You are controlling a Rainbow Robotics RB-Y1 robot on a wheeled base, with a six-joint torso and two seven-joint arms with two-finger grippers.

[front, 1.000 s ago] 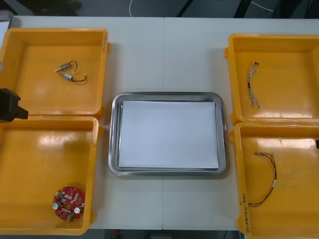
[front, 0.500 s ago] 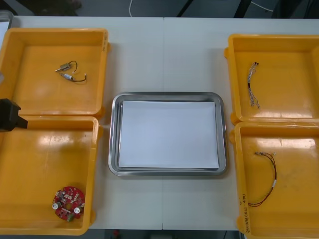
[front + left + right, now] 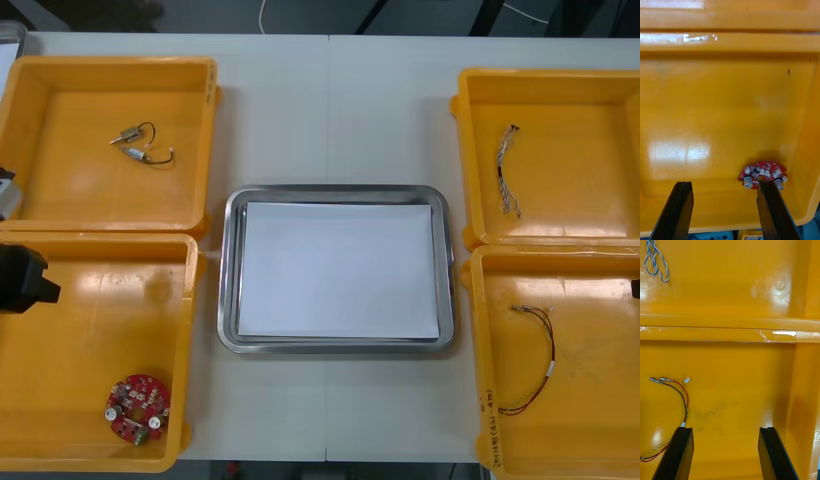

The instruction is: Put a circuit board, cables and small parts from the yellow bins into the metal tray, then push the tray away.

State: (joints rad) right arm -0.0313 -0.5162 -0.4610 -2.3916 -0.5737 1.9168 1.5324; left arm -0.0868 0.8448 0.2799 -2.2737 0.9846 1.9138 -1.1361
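Left gripper [image 3: 724, 185]: fingers are standing wide apart, gripping nothing; it is hovering over the left near bin [image 3: 60, 300], left of the metal tray [image 3: 227, 270].
Circuit board [image 3: 763, 173]: is lying in that bin's near corner on the tray side, just beyond one finger.
Right gripper [image 3: 725, 429]: fingers are likewise spread and empty; it is hanging over the right near bin [image 3: 600, 420], right of the tray.
Red and yellow cable [image 3: 682, 395]: is lying there beside one finger.
Tray: is sitting white inside.
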